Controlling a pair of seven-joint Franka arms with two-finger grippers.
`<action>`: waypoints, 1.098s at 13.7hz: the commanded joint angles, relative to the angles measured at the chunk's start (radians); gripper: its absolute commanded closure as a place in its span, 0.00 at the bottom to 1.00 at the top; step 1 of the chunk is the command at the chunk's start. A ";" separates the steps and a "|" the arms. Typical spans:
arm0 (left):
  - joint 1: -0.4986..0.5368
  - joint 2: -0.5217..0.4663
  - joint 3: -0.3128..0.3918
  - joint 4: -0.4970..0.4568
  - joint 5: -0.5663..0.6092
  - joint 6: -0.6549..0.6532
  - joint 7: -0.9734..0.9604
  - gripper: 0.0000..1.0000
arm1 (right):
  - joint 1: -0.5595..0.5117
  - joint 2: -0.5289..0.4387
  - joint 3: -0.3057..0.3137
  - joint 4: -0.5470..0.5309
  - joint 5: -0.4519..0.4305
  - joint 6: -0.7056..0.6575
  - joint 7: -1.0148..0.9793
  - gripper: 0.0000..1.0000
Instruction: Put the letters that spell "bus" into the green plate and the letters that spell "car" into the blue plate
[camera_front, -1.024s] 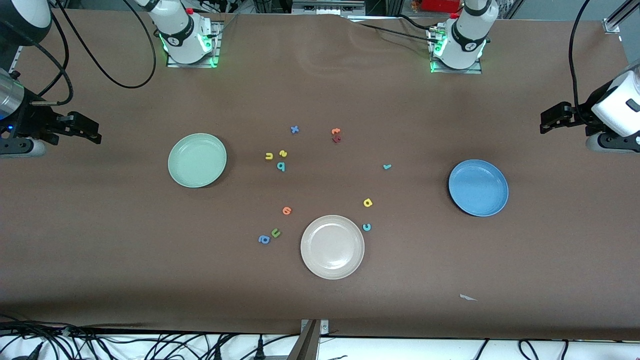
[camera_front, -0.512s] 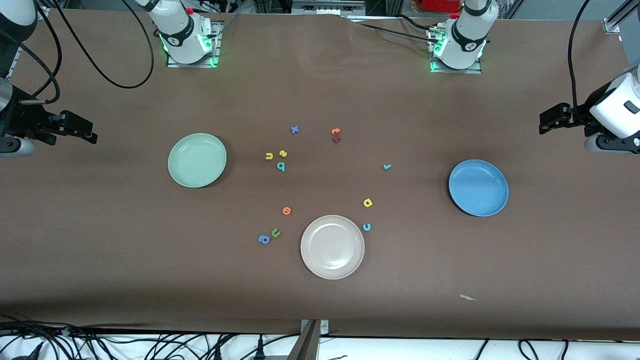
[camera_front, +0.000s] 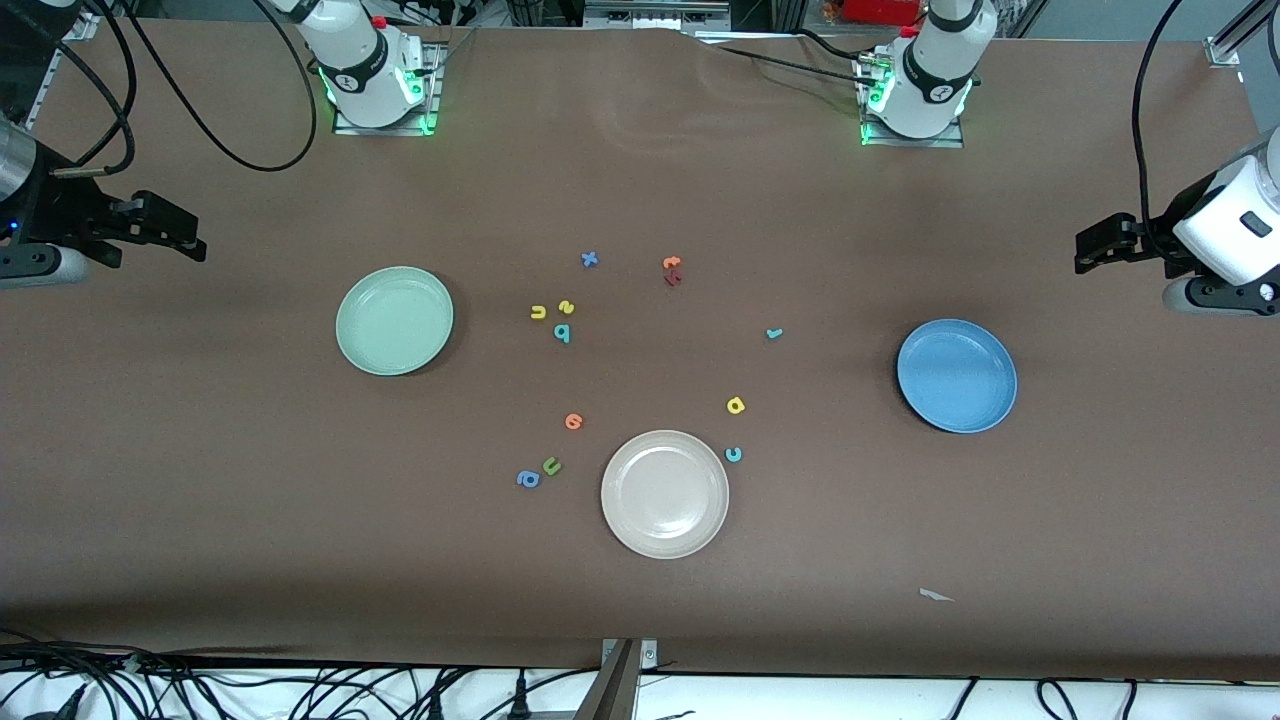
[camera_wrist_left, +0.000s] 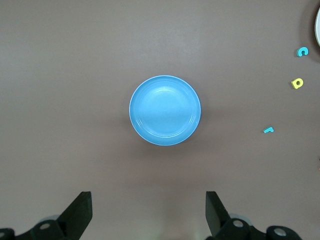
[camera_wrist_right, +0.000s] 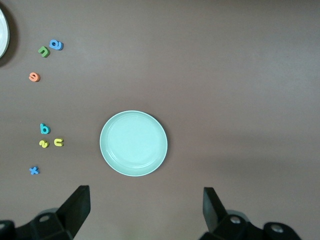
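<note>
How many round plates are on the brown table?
3. The round pale green plate lies toward the right arm's end, the round blue plate toward the left arm's end, and the round cream-white plate between them, nearest the front camera. None looks hidden.

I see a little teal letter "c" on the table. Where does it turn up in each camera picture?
Front view: the teal "c" lies beside the cream-white plate, toward the left arm's end.
Left wrist view: teal "c" at the picture's edge.
Right wrist view: not in it.
Shared landmark: the yellow "a" beside it.
</note>
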 joint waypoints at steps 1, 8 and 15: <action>0.000 0.001 -0.004 -0.004 0.030 0.018 0.001 0.00 | -0.004 -0.003 0.005 0.010 -0.034 -0.001 -0.007 0.00; 0.000 0.002 -0.004 -0.004 0.030 0.019 0.001 0.00 | -0.004 -0.003 0.005 0.010 -0.023 -0.010 -0.004 0.00; 0.000 0.002 -0.004 -0.006 0.028 0.018 0.001 0.00 | -0.004 -0.003 0.007 0.009 -0.020 -0.012 -0.004 0.00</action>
